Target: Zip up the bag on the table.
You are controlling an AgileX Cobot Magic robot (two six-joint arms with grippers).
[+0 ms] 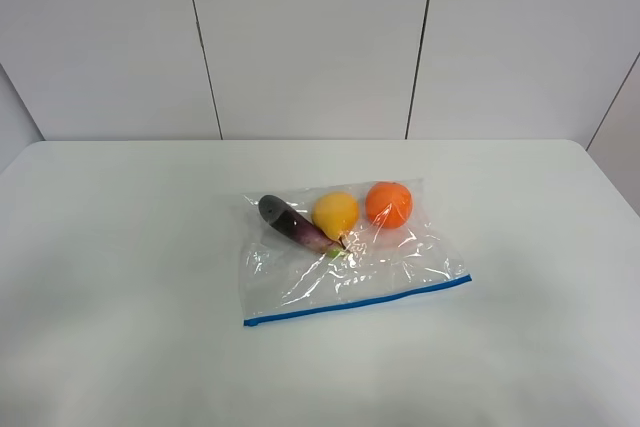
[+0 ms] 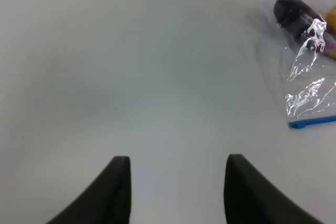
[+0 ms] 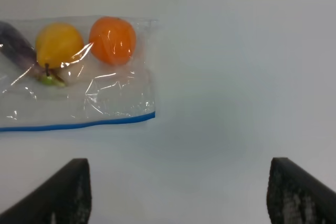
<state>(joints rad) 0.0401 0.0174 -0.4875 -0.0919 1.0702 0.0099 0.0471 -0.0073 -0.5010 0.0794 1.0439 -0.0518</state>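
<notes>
**Inspector:** Item under review is the bag (image 1: 345,257), clear crinkled plastic, lying flat near the middle of the table (image 1: 120,277). Contents, left to right in the high view: a dark purple eggplant (image 1: 290,224) lying at a slant, a yellow fruit (image 1: 336,214) touching its lower end, then an orange fruit (image 1: 388,204) just beside the yellow one. All three sit toward the far edge of the bag.

**Clerk:** And the closure?

**Inspector:** A blue zipper strip (image 1: 355,300) runs the whole near edge, rising slightly toward the right. Whether it is sealed cannot be judged from these views.

**Clerk:** Edges and working room?

**Inspector:** White tabletop lies bare on both sides of the bag and in front of the strip. The far edge of the table meets a grey panelled wall (image 1: 310,37); the far right corner is rounded.

**Clerk:** End effectors?

**Inspector:** Left gripper (image 2: 176,190): dark fingers spread apart, nothing between them, over bare table with the bag's left corner off to one side. Right gripper (image 3: 178,195): fingers spread wide, nothing between them, held well above the table, short of the strip's right end. Neither touches the bag.

**Clerk:** Markings?

**Inspector:** I can read no brand, label or writing on the bag, the produce or the table.
</notes>
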